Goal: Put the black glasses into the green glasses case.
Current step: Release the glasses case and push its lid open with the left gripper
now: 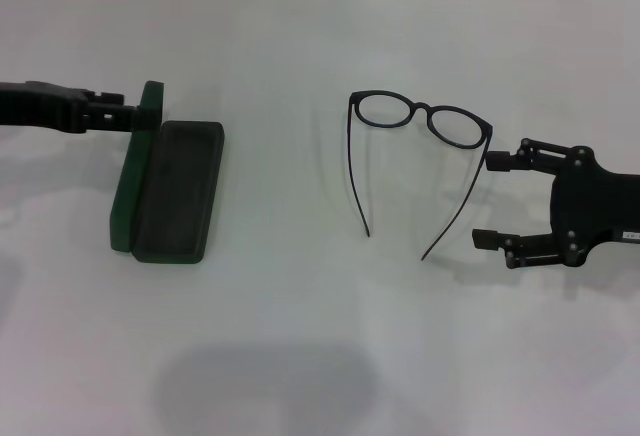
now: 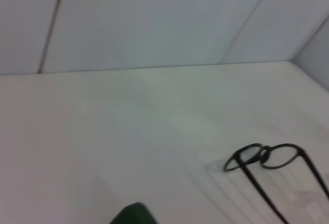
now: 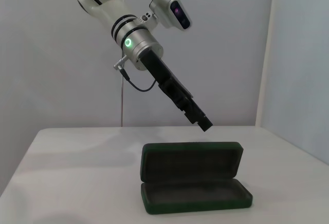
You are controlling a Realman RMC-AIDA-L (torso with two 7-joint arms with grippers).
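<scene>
The black glasses (image 1: 418, 119) lie unfolded on the white table right of centre, temple arms pointing toward the front edge; the left wrist view also shows the glasses (image 2: 264, 156). At the left the green glasses case (image 1: 178, 191) lies open, its lid standing upright on the outer side, dark lining empty; the case (image 3: 191, 176) shows too in the right wrist view. My left gripper (image 1: 133, 113) hovers open just above the lid's top edge, apart from it, as the left gripper (image 3: 204, 125) shows in the right wrist view. My right gripper (image 1: 492, 200) is open beside the glasses' right hinge, holding nothing.
The white table (image 1: 300, 336) reaches back to a pale wall. A corner of the case's green lid (image 2: 132, 215) pokes into the left wrist view. The left arm (image 3: 139, 44) slants down over the case.
</scene>
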